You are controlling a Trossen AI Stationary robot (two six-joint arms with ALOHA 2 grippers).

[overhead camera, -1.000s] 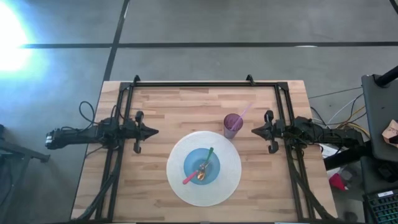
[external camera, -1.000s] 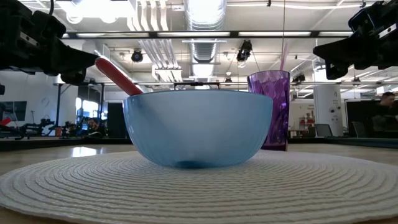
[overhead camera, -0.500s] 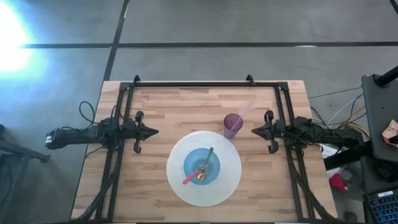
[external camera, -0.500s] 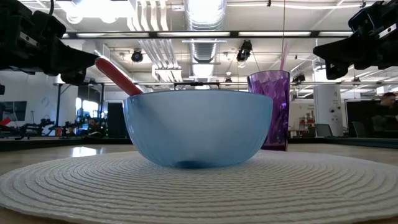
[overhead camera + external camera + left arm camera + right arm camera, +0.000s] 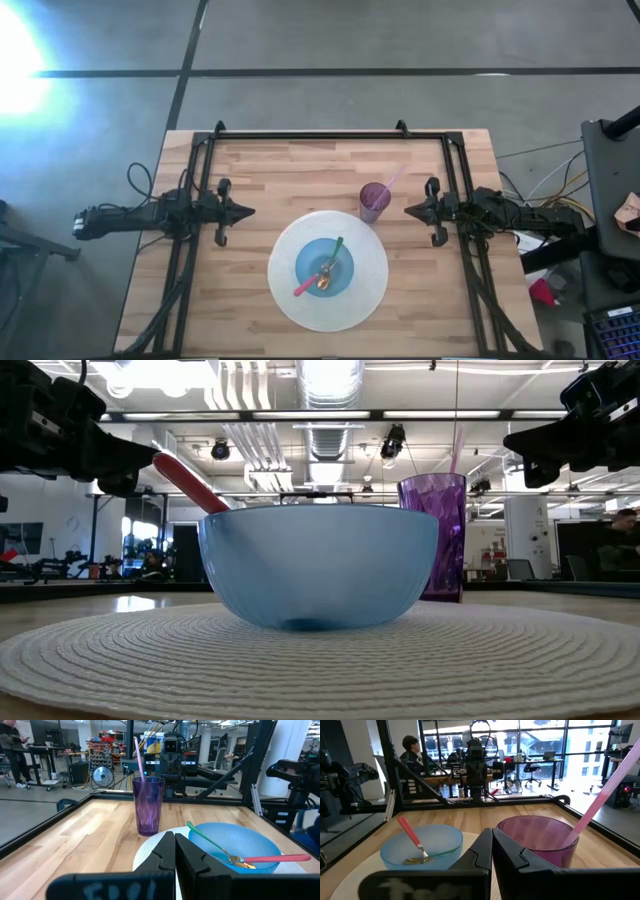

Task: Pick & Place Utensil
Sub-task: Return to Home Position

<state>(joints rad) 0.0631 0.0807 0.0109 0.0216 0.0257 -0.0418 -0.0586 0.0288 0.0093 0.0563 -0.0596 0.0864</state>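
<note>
Left pincer [image 5: 248, 211] and right pincer [image 5: 408, 210] hover apart, each pressed together. Pink fork [image 5: 306, 286] and green spoon [image 5: 336, 250] lie in the blue bowl [image 5: 307, 256], heads seemingly touching; pink straw [image 5: 393, 178] in purple cup [image 5: 367, 194].

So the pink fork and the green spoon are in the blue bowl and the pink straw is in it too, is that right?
Not quite: the pink straw stands tilted in the purple cup, not the blue bowl, as the high view shows. The pink fork and green spoon do lie in it. The left claw and right claw wait aside, shut.
</note>
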